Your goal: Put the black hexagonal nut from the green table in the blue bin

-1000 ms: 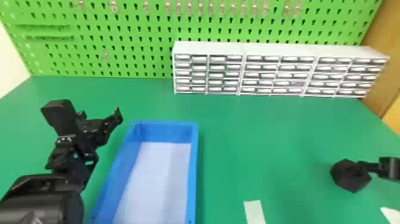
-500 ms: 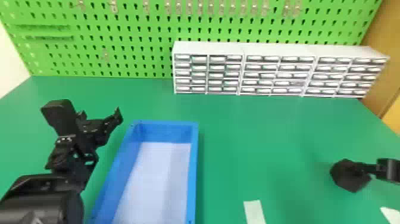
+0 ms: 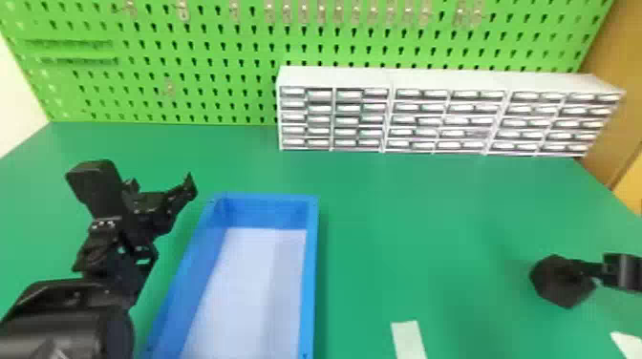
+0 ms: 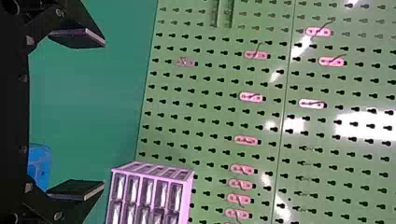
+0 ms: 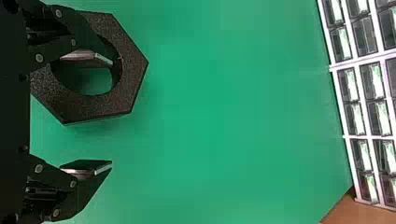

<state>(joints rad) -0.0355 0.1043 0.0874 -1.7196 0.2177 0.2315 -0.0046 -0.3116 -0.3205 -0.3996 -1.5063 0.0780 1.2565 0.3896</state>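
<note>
In the head view, we see the black hexagonal nut (image 3: 561,281) at our right gripper (image 3: 621,271), well right of the blue bin (image 3: 311,267). Our left gripper (image 3: 160,193) has spread fingers in its wrist view; the right wrist view shows spread fingers too, one overlapping the nut's hole.

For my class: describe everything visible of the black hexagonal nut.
The black hexagonal nut is a six-sided ring with a round opening and a finely speckled surface; its material is uncertain. It lies flat on the green table, right of the blue bin. The right gripper has its fingers apart, one over or in the opening, the other outside the nut; contact is unclear.
</note>
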